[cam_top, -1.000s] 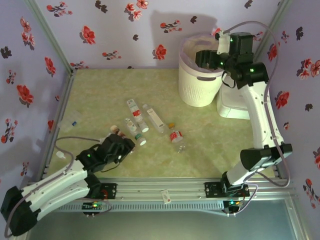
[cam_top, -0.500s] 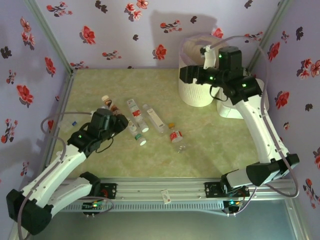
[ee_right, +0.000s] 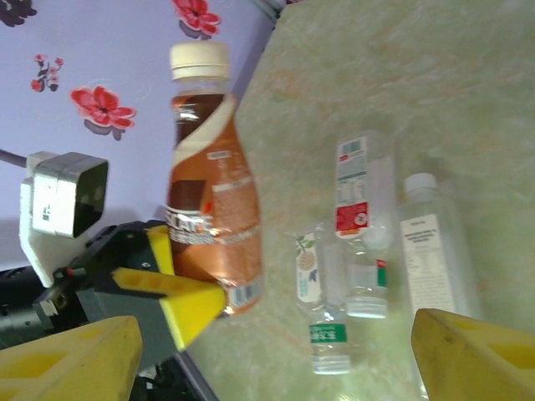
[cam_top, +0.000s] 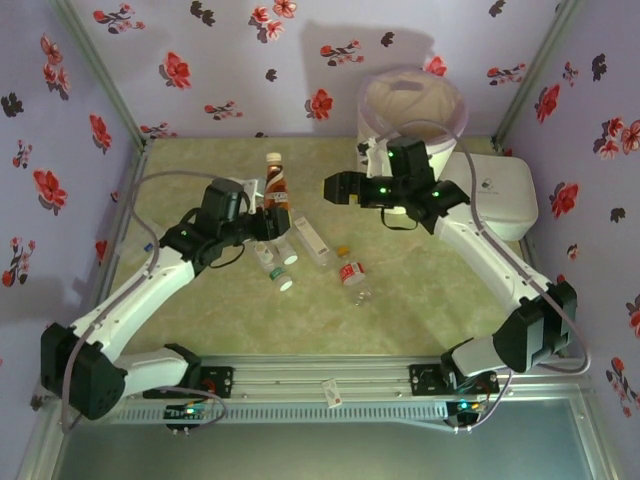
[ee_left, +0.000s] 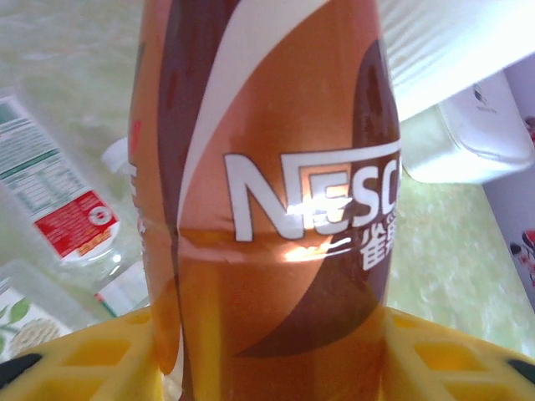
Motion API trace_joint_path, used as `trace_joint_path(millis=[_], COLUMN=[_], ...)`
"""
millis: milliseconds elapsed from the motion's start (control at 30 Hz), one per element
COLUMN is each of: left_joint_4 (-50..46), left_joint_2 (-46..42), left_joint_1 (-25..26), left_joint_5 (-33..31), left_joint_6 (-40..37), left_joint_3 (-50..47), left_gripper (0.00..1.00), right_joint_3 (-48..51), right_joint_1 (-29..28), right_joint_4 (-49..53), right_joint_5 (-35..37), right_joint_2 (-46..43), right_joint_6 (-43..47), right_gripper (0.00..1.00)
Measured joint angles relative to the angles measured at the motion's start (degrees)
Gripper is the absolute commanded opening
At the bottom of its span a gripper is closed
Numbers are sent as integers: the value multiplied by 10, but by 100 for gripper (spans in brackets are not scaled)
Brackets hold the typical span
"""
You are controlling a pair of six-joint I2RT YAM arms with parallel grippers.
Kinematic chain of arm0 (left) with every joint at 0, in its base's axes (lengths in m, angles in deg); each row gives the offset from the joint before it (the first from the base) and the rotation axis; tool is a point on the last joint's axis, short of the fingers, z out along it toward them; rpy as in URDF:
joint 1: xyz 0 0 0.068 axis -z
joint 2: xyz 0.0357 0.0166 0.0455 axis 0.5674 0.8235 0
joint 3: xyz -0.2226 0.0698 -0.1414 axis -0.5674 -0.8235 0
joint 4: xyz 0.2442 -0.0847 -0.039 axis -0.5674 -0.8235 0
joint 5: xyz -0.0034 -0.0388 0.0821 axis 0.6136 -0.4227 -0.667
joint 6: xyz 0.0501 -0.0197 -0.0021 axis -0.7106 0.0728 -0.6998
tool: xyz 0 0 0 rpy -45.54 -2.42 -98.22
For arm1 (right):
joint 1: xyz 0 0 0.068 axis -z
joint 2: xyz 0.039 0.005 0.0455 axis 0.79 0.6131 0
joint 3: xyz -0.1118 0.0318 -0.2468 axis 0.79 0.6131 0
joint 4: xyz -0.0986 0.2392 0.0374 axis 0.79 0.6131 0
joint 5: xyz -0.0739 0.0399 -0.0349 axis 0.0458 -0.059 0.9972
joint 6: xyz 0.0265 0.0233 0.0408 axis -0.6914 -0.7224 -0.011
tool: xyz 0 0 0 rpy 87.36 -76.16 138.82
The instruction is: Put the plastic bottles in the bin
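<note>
One brown bottle [cam_top: 277,190] is in my left gripper [cam_top: 265,222], clenched around its lower body, and it stands upright with the cream cap on top. On the left wrist feed the yellow fingers [ee_left: 92,359] press in from both sides, and the brown and white label sits right up against the lens. From the right wrist I see that same bottle side-on against the flowered wall, with the yellow pads [ee_right: 180,296] biting just above its base.

My right gripper [cam_top: 335,187] hangs in the air just to the right of the held bottle, jaws spread wide with nothing between them. Its yellow fingers [ee_right: 67,359] sit at the two bottom corners of its own feed.

Below them, several clear bottles [cam_top: 308,235] lie on their sides on the green table [cam_top: 200,170], close together near the middle. One with a red label [cam_top: 350,272] lies slightly apart to the right.

At the back right the bin [cam_top: 412,105] stands against the wall, pink liner over its rim, well apart from the brown bottle. A white box [cam_top: 490,195] sits just beside it.
</note>
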Motion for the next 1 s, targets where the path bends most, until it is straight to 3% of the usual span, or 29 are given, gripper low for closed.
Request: trace_joint_path(millis=[233,567,667,900,1000], left_joint_4=[43,51,51,45,42], left_joint_2=[14,40,45,48,48], left_joint_1=[11,45,51,56,59], left_joint_5=[73,101,101,103,103], left_joint_6=[-34,-71,-75,-85,-87], left_joint_3=[0,4,5,11,12], left_gripper=[0,0,0,0,0], right_joint_3=[1,0,0,-1,-1], right_joint_1=[-14,-15,-14,-15,-14], right_joint_4=[-81,-119,-125,-136,-136], right_joint_5=[-28,-42,-42,-40,-36], right_joint_2=[38,76,77,84,85], right_joint_6=[-45,-67,-69,-75,-77], right_gripper=[87,85,79,54,48])
